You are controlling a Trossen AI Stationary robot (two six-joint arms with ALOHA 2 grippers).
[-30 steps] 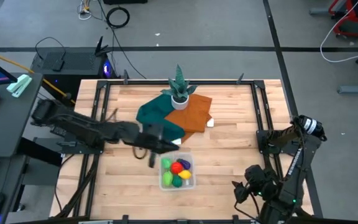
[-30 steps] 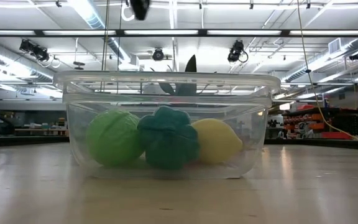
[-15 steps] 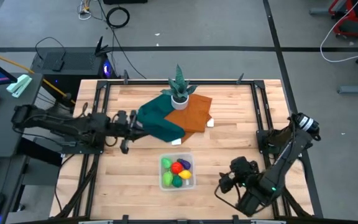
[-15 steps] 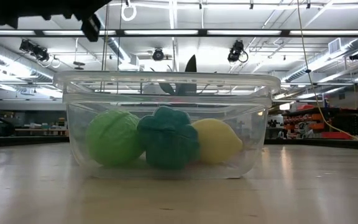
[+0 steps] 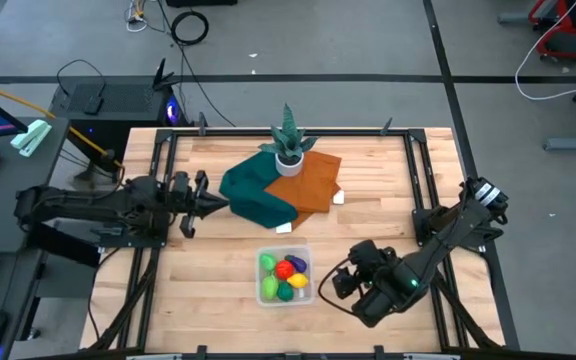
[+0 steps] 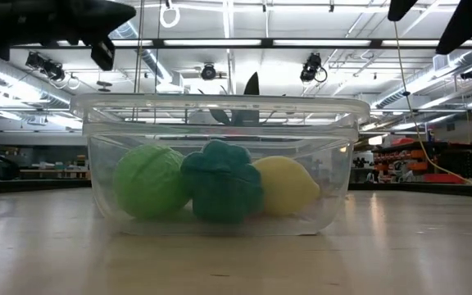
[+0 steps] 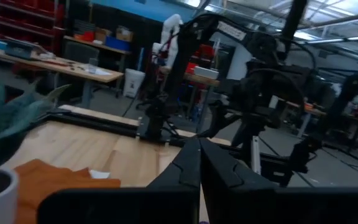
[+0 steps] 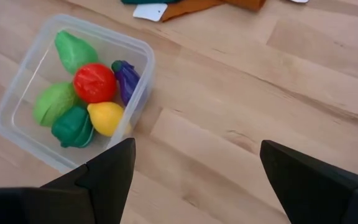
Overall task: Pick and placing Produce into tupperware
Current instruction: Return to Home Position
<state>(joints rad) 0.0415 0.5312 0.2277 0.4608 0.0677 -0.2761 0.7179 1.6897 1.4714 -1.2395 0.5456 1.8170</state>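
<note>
The clear tub (image 5: 285,277) stands on the wooden table near its front edge, and also shows in the right wrist view (image 8: 17,106) and the low view (image 6: 220,164). In it lie the red (image 8: 95,82), yellow (image 8: 106,117), purple (image 8: 126,79) and three green pieces (image 8: 55,104). My left gripper (image 5: 222,204) is shut and empty, above the table left of the teal cloth; its fingers meet in the left wrist view (image 7: 199,146). My right gripper (image 5: 338,283) hangs open and empty just right of the tub (image 8: 196,149).
A teal cloth (image 5: 256,195) and an orange cloth (image 5: 308,182) lie at the table's middle, behind the tub. A spiky plant in a white pot (image 5: 288,145) stands at the far edge. Metal rails (image 5: 423,200) run along both sides. Bare wood lies around the tub.
My left gripper has drawn back from beside the tub toward the table's left edge and a little farther off. My right arm has swung from the near right corner toward the tub. The tub and the produce have stayed still.
</note>
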